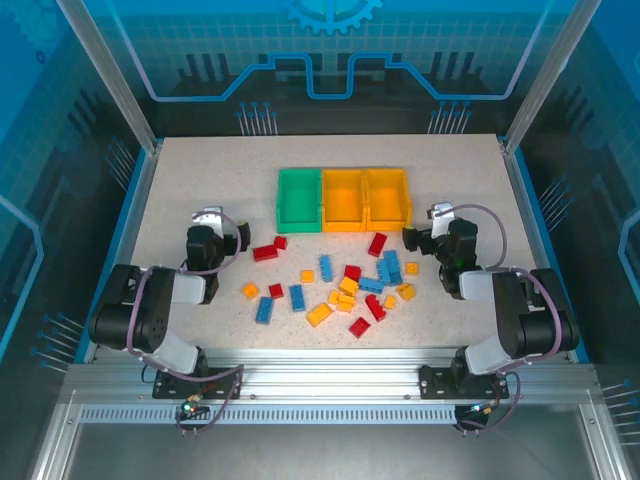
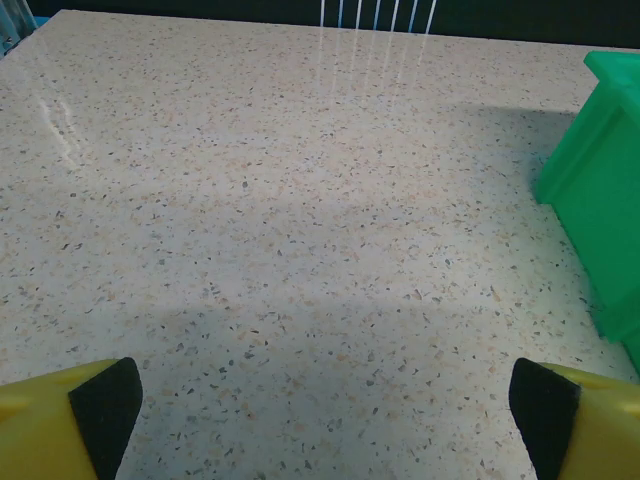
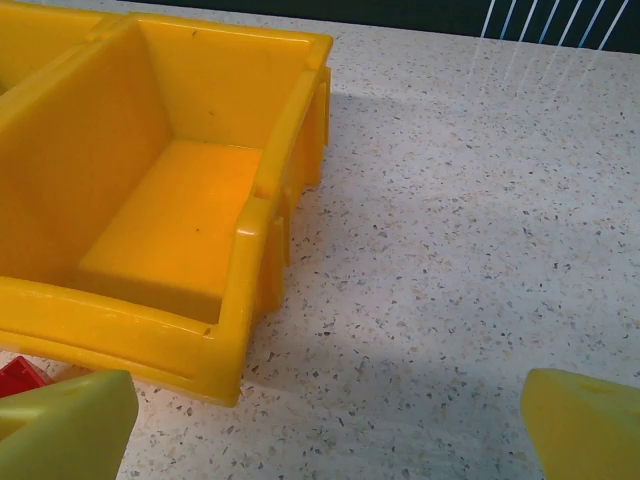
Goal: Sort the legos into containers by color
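Currently both grippers stand wide open and hold nothing. The left gripper [image 2: 322,415] hovers over the bare table [image 2: 250,200], with the green bin [image 2: 600,200] off to its right. The right gripper [image 3: 325,430] hangs near the front corner of the right orange bin [image 3: 180,220], with a red brick [image 3: 20,375] by its left finger. The bricks [image 1: 348,285] lie scattered on the table between the arms, in front of the three joined bins, whose middle orange bin [image 1: 343,199] is empty like the others.
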Controlling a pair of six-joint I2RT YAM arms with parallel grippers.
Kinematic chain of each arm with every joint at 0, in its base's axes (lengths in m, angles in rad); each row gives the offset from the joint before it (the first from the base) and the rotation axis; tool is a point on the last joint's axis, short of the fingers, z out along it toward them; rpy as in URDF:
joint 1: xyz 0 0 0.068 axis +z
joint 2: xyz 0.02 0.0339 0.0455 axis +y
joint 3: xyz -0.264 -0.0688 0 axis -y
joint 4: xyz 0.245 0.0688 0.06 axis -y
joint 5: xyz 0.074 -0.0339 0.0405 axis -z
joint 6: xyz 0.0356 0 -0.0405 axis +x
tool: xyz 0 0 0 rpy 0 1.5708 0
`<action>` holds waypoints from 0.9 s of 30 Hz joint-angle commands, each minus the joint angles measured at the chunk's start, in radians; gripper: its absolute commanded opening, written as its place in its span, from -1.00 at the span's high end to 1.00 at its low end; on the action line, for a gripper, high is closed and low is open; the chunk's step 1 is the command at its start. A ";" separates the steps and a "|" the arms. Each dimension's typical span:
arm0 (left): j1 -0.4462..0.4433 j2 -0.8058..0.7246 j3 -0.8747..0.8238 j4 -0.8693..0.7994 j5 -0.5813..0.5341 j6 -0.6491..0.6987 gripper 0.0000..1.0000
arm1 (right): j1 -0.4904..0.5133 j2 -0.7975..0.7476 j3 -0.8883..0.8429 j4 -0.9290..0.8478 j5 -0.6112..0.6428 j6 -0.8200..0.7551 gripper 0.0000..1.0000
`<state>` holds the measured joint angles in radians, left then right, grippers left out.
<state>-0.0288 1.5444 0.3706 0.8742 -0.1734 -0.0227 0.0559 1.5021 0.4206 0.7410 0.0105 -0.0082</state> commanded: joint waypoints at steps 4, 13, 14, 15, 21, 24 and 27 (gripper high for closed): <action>0.010 0.002 0.014 0.031 0.024 0.014 -0.98 | -0.008 0.003 0.017 0.001 0.002 -0.004 -1.00; 0.010 0.002 0.014 0.029 0.025 0.014 -0.98 | -0.010 0.003 0.018 0.000 -0.003 -0.003 -1.00; 0.010 0.003 0.013 0.029 0.026 0.013 -0.98 | -0.011 0.003 0.018 -0.002 -0.004 -0.003 -1.00; 0.010 0.003 0.014 0.030 0.026 0.013 -0.98 | -0.011 0.004 0.018 0.000 -0.005 -0.003 -1.00; 0.010 0.002 0.014 0.029 0.026 0.013 -0.98 | -0.012 0.003 0.017 0.000 -0.006 -0.002 -1.00; 0.010 0.002 0.014 0.030 0.026 0.013 -0.98 | -0.013 0.003 0.018 0.000 -0.008 -0.001 -1.00; 0.010 0.002 0.014 0.029 0.026 0.013 -0.98 | -0.013 0.003 0.017 0.000 -0.008 -0.001 -1.00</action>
<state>-0.0288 1.5444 0.3706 0.8742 -0.1669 -0.0227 0.0559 1.5021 0.4206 0.7410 0.0101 -0.0082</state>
